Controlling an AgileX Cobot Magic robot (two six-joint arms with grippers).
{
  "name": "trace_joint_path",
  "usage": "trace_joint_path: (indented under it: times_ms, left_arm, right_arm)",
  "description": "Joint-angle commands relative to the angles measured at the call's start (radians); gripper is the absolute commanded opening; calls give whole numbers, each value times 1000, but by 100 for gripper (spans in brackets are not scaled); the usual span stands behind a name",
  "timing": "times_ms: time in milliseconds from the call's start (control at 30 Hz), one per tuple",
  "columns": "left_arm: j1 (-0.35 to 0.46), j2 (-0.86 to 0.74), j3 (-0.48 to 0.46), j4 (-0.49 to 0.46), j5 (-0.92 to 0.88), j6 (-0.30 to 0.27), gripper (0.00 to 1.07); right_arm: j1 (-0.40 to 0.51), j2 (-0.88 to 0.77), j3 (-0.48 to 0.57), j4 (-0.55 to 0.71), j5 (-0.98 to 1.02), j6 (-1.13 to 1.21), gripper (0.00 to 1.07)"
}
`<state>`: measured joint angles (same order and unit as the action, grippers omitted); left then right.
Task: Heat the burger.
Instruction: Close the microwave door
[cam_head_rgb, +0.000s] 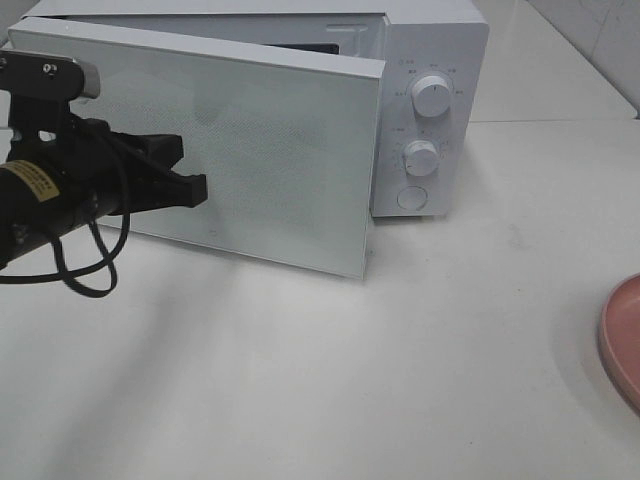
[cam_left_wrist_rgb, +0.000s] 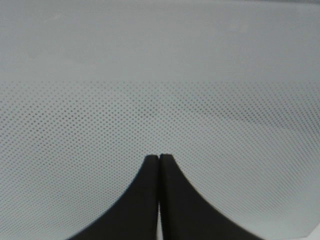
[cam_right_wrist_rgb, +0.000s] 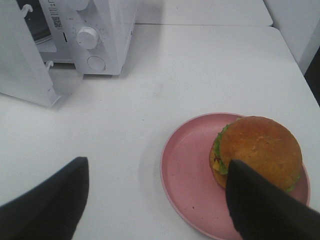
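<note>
White bench (cam_head_rgb: 330, 380) carries a microwave (cam_head_rgb: 435, 60) whose door (cam_head_rgb: 240, 150) the pressed-together left tool (cam_head_rgb: 195, 188) nudges shut, while the spread right tool (cam_right_wrist_rgb: 155, 200) hovers over the burger (cam_right_wrist_rgb: 257, 150) on its plate (cam_right_wrist_rgb: 185, 180).

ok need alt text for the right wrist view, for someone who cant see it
A burger sits on a pink plate on a white table, with the open right gripper hanging above the plate's edge. Farther off stands a white microwave with its door open.
</note>
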<state>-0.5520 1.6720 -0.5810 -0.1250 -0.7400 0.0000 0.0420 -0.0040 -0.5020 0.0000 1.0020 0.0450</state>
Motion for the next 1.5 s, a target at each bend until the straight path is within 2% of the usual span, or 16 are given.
trace_joint_path:
  times_ms: [33, 133, 267, 467, 767, 833, 1033, 1100, 1200, 1267, 1500]
  left_arm:
    - [-48, 39, -63, -127, -6, 68, 0]
    - [-74, 75, -111, -154, -6, 87, 0]
    - [-94, 107, -157, -167, -6, 87, 0]
    - [-140, 189, -279, -215, -1, 87, 0]
    - [-151, 267, -407, -252, 46, 110, 0]
    - [-151, 304, -467, -254, 49, 109, 0]
    - [-151, 335, -519, -258, 56, 109, 0]
    - [-151, 367, -571, -260, 76, 109, 0]
    - [-151, 375, -584, -261, 80, 109, 0]
    - [-151, 400, -624, -275, 98, 109, 0]
    - [-151, 409, -642, -278, 121, 114, 0]
  right_arm:
    - [-6, -27, 3, 0, -9, -11, 75]
    - [-6, -27, 3, 0, -9, -11, 75]
    - [-6, -27, 3, 0, -9, -11, 75]
    - [-6, -27, 3, 0, -9, -11, 75]
    - [-6, -27, 3, 0, -9, -11, 75]
    - [-6, -27, 3, 0, -9, -11, 75]
    - [-6, -27, 3, 0, -9, -11, 75]
    - [-6, -27, 3, 0, -9, -11, 75]
    - [-6, -27, 3, 0, -9, -11, 75]
    - [-6, -27, 3, 0, -9, -11, 75]
    - [-6, -27, 3, 0, -9, -11, 75]
